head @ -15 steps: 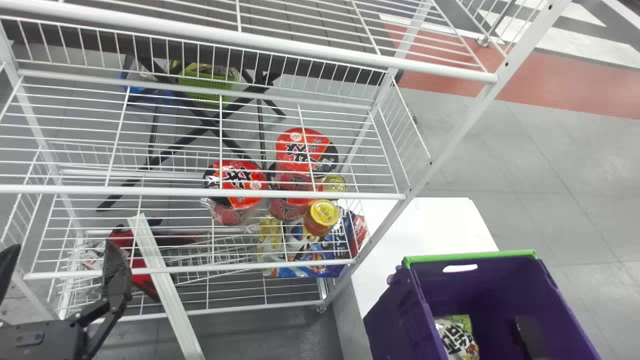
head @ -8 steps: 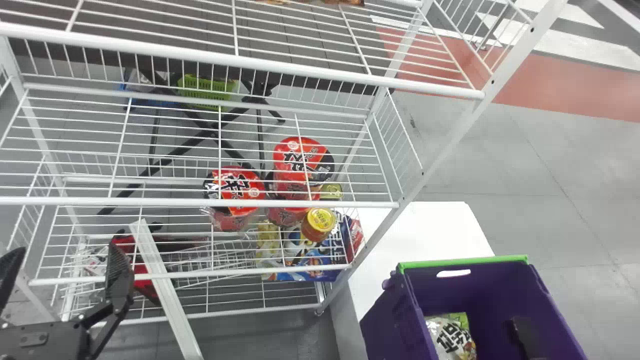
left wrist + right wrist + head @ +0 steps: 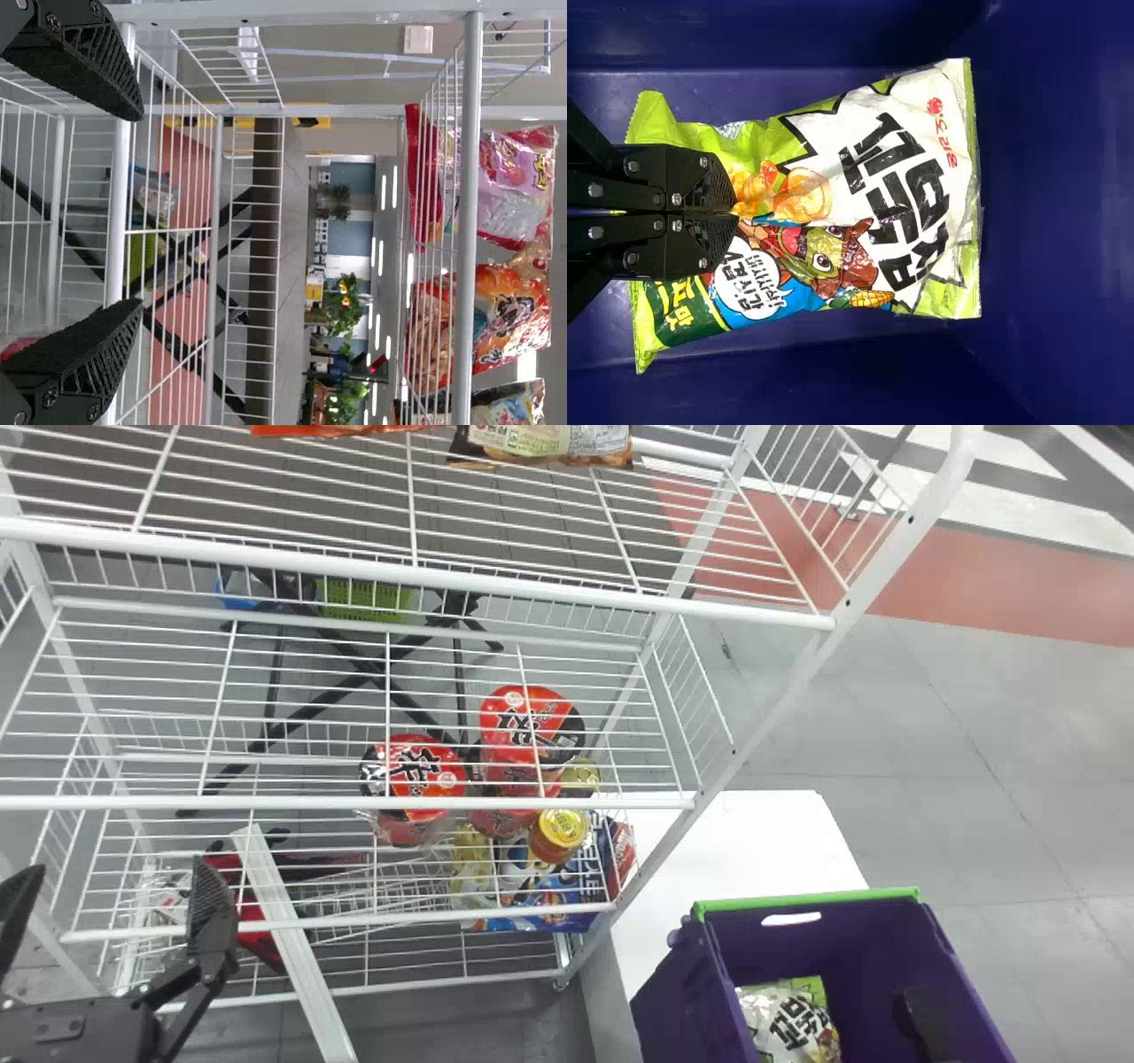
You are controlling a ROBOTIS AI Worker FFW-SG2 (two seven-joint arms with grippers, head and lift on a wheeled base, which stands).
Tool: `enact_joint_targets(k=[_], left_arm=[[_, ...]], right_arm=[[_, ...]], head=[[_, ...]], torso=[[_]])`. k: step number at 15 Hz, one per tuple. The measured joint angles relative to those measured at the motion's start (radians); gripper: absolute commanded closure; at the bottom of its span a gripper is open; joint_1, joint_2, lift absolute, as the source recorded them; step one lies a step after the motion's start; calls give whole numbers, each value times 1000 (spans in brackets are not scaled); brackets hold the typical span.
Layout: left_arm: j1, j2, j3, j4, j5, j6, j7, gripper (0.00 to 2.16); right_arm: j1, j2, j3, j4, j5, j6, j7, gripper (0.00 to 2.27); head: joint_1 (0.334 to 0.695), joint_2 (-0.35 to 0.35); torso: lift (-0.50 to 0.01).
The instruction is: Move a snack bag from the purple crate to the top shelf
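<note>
The purple crate point(image 3: 855, 939) sits toward 4 to 5 o'clock in the head view, with a green edge. The snack bag point(image 3: 788, 1019), white and green with big black letters, lies inside it at 5 o'clock.

The right gripper point(image 3: 735, 212) is right over the bag, and its two fingers are squeezed together. I cannot tell if a bit of the bag is pinched between the tips.

The left gripper point(image 3: 111, 912) is at 8 o'clock in the head view, in front of the white rack point(image 3: 532, 607). Its fingers are wide apart with no snack in them.

On the highest shelf the head view shows, an orange bag point(image 3: 337, 429) lies at 11 o'clock, and a bag with brown edges point(image 3: 540, 443) lies at 12.

Lower on the rack, one red noodle pack point(image 3: 416, 771) is at 9 o'clock, close to the middle. Another red pack point(image 3: 523, 722) is near the very middle. A jar with a yellow lid point(image 3: 563, 828) is at 6 o'clock, and a blue bag point(image 3: 567, 890) is further down that way.
</note>
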Motion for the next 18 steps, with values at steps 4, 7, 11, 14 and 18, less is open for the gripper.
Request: enact_joint_targets(k=[4, 7, 11, 14, 18], left_arm=[[0, -2, -1, 5, 0, -4, 0, 63], [0, -2, -4, 3, 0, -4, 1, 63], [1, -1, -5, -2, 0, -3, 1, 63], [2, -1, -5, -3, 0, -3, 0, 63], [0, -2, -5, 0, 0, -1, -1, 63]], right_arm=[[4, 6, -3, -6, 0, -8, 0, 1713], [10, 14, -4, -15, 0, -14, 0, 1713], [21, 18, -9, -23, 0, -21, -5, 1713], [26, 18, -11, -23, 0, -19, -8, 1713], [27, 19, -11, -23, 0, -15, -8, 1713]], head=[[695, -350], [695, -350], [695, -350], [695, -350], [695, -350]], torso=[[-264], [-251], [-236], [-224], [-208]])
